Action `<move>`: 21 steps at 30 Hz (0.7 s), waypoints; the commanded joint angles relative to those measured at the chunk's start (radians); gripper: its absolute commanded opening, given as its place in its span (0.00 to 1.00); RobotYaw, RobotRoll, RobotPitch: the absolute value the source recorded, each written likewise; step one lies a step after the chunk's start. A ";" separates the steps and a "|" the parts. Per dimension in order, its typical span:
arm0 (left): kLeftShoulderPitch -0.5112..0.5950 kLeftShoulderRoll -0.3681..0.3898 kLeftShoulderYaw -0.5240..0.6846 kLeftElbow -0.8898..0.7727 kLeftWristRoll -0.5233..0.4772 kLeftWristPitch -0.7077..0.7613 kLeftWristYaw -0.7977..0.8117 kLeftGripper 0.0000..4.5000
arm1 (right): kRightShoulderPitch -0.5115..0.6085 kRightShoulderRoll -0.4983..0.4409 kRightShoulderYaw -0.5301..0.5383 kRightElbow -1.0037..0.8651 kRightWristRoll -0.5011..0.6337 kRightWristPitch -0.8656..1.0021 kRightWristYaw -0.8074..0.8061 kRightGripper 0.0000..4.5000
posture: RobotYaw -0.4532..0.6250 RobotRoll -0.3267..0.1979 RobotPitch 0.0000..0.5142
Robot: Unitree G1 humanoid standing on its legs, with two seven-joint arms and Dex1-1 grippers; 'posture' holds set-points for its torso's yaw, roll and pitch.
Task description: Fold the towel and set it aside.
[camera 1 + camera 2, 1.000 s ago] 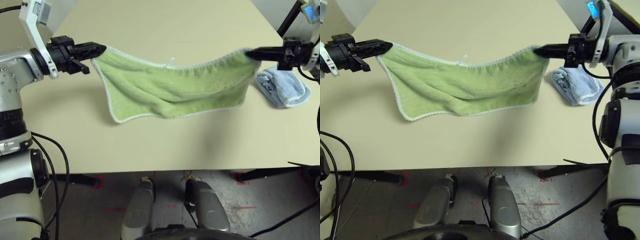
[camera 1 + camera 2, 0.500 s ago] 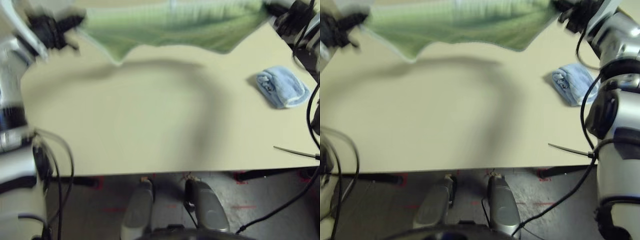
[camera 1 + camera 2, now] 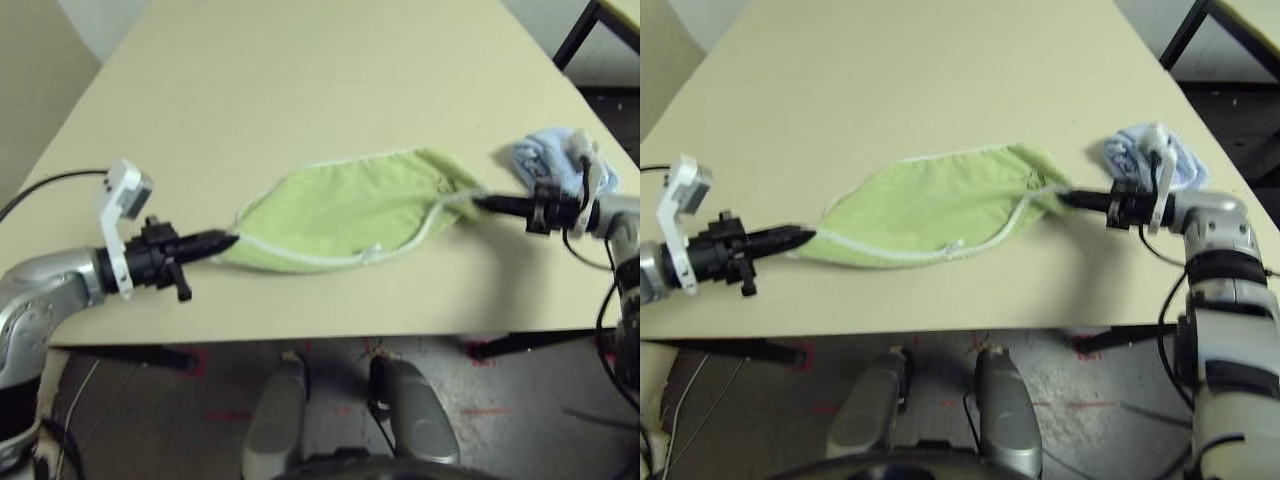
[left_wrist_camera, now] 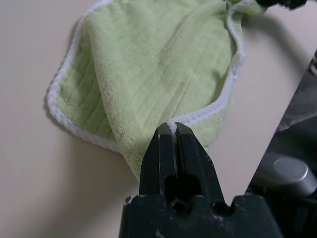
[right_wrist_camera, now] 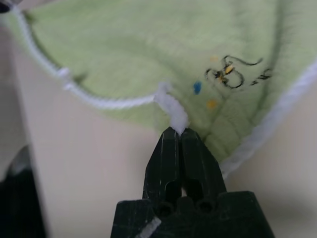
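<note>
Towel (image 3: 350, 208) is down on the table (image 3: 300, 80), near the front edge, spread out in a single layer with the white edging curving along the near side. Small white tag (image 3: 375, 250) sticks out on that near edge. Embroidered motif (image 5: 233, 74) sits close to the right-hand corner.

Left gripper (image 3: 226, 239) is clamped on the towel's left corner, fingers pressed together on the white edging; the wrist view shows the trim pinched right at the fingertips (image 4: 166, 136). It sits low, just above the table surface, pointing right along the towel.

Right gripper (image 3: 480, 203) is clamped on the towel's right corner, a bunched bit of white trim pinched at its tip, pointing left. Also low over the table.

Both corners are drawn out toward the grippers, so the towel tapers to a point at each end, with the middle lying flat on the table.

Blue rolled towel (image 3: 545, 160) is just behind the right gripper's wrist, near the right edge of the table
</note>
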 commanded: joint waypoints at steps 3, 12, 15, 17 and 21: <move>0.058 0.049 0.006 0.026 0.015 -0.054 -0.090 0.01 | 0.068 -0.110 0.100 -0.141 0.106 0.150 0.030 0.00 | 0.60 0.62 0.37; 0.074 0.085 0.013 0.076 -0.012 -0.061 -0.194 0.01 | 0.064 -0.236 0.225 -0.136 0.183 0.182 0.030 0.00 | 0.59 0.62 0.36; 0.074 0.095 0.027 0.101 -0.042 -0.036 -0.231 0.01 | 0.055 -0.250 0.248 -0.121 0.194 0.189 0.030 0.00 | 0.59 0.62 0.36; 0.069 0.095 0.038 0.121 -0.065 -0.026 -0.249 0.01 | 0.045 -0.241 0.245 -0.105 0.194 0.184 0.030 0.00 | 0.59 0.62 0.36; -0.023 0.027 0.066 0.180 -0.116 -0.011 -0.177 0.01 | -0.019 -0.145 0.163 -0.025 0.175 0.146 -0.027 0.00 | 0.59 0.62 0.35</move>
